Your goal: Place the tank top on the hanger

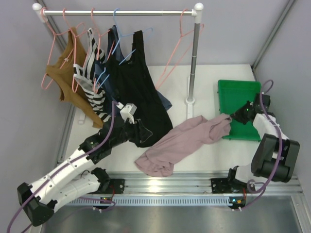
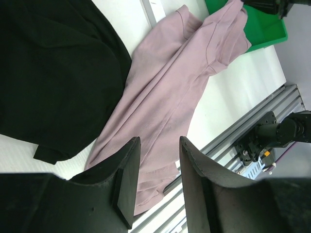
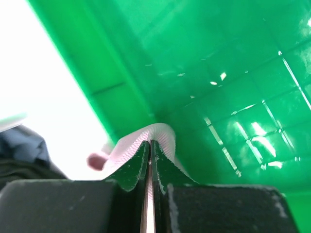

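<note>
Right claw (image 3: 149, 143) is pinching the tank top (image 3: 160, 130) at the green bin (image 3: 218, 73).
Its two fingers are pressing together on a rolled edge of dusty pink fabric, just over the bin's left wall; the right wrist view is showing this fold up close, with the bin's glossy floor behind it. From above, the tank top (image 1: 182, 141) is lying wrinkled on the table, stretching from the bin's (image 1: 243, 90) left edge away to the left and nearer to the arm bases. The left wrist view is showing its fine ribbed weave (image 2: 165, 97). The left claw (image 2: 159, 141) is partly open, hovering over the end of the top farthest from the bin and holding nothing. A salmon-pink hanger (image 1: 170, 63) is hanging behind the bin, to its left.
</note>
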